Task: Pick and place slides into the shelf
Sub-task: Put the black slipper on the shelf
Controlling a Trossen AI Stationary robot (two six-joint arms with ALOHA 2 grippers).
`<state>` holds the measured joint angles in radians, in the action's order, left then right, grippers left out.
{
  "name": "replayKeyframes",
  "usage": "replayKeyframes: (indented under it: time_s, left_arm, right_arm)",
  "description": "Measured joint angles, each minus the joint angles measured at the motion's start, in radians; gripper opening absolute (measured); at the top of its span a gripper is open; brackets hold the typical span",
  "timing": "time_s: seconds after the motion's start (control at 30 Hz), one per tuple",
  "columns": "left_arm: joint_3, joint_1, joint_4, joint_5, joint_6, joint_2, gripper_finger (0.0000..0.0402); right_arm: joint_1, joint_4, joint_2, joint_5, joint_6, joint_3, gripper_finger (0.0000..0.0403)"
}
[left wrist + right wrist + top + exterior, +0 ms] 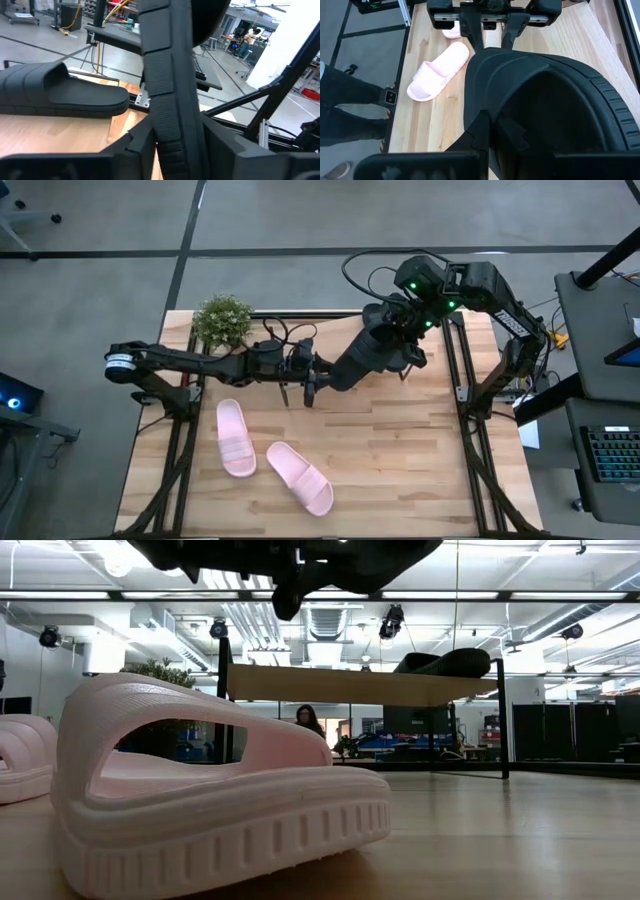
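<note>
Right gripper (492,132) clamped on black slide (368,352), held in the air over table (420,460) centre. Left gripper (492,37) at that slide's toe end, fingers either side of its edge; contact cannot be told. Second black slide (445,664) on shelf (360,686). Pink pair (236,436) (299,477) flat on table, near front.

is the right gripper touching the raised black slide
Touching. The right wrist view shows the right gripper with its fingers clamped on the black slide.
</note>
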<state>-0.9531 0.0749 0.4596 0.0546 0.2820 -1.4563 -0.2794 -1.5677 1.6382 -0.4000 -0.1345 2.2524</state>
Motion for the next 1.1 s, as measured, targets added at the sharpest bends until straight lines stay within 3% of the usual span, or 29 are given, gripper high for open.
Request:
replayKeyframes:
  time_s: [0.17,0.87,1.1]
  left_arm:
    - [0.001,0.011,-0.001,0.002,0.040,0.000,0.0050]
    - [0.001,0.023,0.001,0.014,0.051,0.000,0.0047]
    - [0.001,0.024,0.001,0.012,0.052,0.000,0.0047]
  right_arm:
    - [0.000,0.002,0.000,0.000,0.002,0.000,0.0009]
    - [0.000,0.016,0.000,0.008,0.014,0.000,0.0010]
    - [0.000,0.017,-0.001,0.075,0.029,0.000,0.0044]
